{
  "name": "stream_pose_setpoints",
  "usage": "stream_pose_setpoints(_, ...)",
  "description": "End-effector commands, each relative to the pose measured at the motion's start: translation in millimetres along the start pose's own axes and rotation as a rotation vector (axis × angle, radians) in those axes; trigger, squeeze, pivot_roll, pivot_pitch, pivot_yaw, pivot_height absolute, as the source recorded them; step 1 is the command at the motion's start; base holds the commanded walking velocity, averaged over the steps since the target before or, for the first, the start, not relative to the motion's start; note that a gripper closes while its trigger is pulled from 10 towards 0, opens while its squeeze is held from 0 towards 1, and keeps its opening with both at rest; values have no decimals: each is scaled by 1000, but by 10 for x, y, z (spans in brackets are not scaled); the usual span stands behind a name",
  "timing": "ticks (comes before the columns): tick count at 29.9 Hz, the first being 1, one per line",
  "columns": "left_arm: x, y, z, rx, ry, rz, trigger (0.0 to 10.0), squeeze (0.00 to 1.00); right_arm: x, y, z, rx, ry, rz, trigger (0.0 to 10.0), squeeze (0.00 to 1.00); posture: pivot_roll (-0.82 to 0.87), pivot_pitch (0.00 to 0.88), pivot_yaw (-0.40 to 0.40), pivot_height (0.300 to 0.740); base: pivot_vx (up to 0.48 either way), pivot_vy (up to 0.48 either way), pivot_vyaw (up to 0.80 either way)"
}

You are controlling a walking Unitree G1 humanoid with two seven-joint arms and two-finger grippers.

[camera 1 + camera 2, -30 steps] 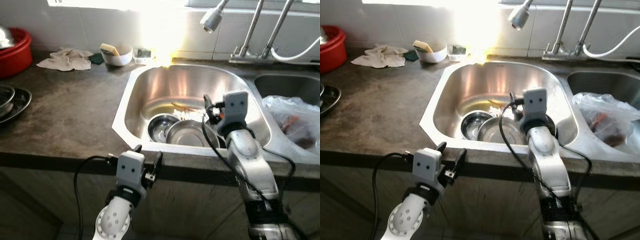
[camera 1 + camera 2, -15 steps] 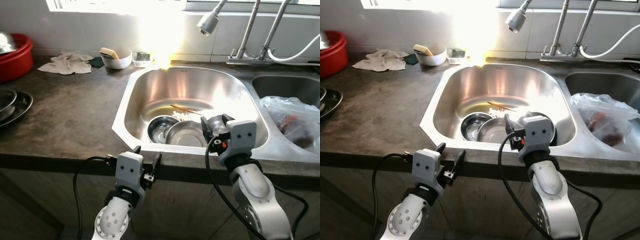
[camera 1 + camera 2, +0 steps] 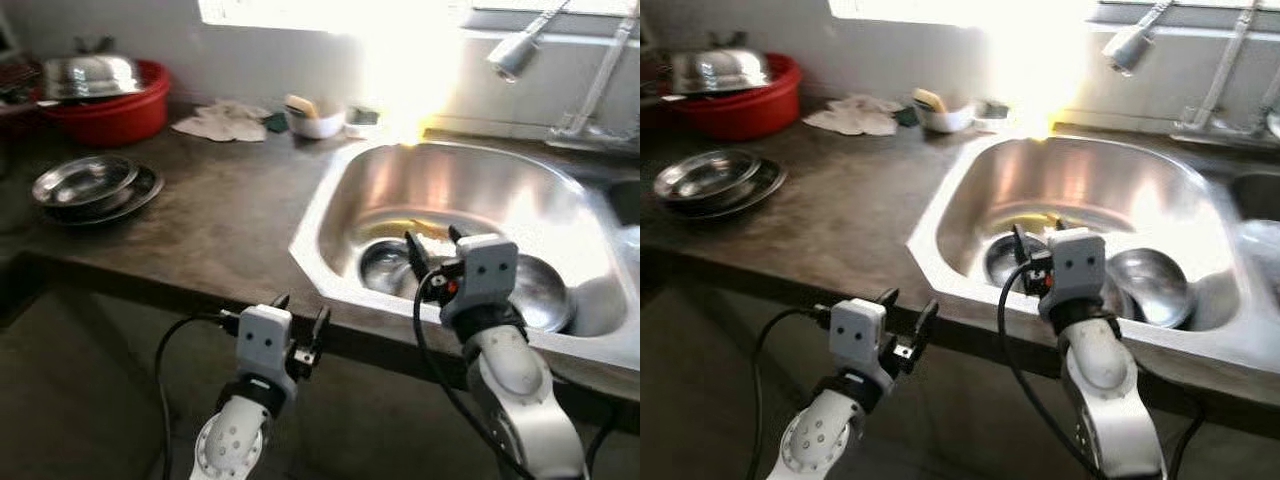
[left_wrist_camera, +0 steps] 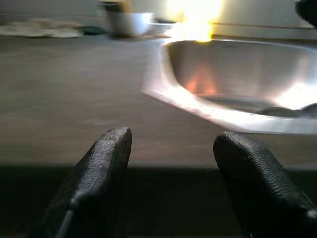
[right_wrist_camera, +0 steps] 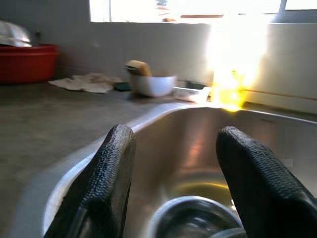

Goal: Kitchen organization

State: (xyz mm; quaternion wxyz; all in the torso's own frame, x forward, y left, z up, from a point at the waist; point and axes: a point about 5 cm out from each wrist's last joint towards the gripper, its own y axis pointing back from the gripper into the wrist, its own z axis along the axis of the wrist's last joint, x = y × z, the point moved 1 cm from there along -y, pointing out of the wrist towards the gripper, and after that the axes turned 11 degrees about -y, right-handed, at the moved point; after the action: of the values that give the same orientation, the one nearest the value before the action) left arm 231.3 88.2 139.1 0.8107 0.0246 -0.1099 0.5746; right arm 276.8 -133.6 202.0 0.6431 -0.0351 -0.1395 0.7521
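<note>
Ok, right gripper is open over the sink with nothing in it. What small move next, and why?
Probably swing the right gripper left toward the steel bowls on the counter. Its fingers are open and empty, the bowls lie off to the left, and the left gripper is idle at the counter edge.

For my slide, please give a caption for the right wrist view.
Open right claw over the steel sink, a steel bowl below it, a white bowl and red basin on the counter behind.
</note>
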Motion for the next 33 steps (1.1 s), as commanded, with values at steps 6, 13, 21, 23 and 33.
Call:
stream_pose_setpoints(6,21,28,-40,22,-5,12,10000,0,43,-30,12,-3,-1,14,10000,0,43,72,-33,740,0,328,800)
stream_pose_setpoints(13,16,23,-36,21,-8,13,10000,0,75,-65,23,-6,-9,21,10000,0,44,73,-35,740,0,223,800)
stream_pose_setpoints(21,-3,20,-37,25,-26,10,10000,0,97,-116,22,-1,-12,37,10000,0,49,71,-39,740,0,0,800)
stream_pose_setpoints(23,-10,18,-40,26,-32,8,10000,0,119,-139,10,5,-13,50,10000,0,49,71,-42,740,124,0,400)
stream_pose_setpoints(33,-13,11,-47,28,-34,8,10000,0,139,-167,-12,17,-15,57,10000,0,49,68,-45,740,271,0,0)
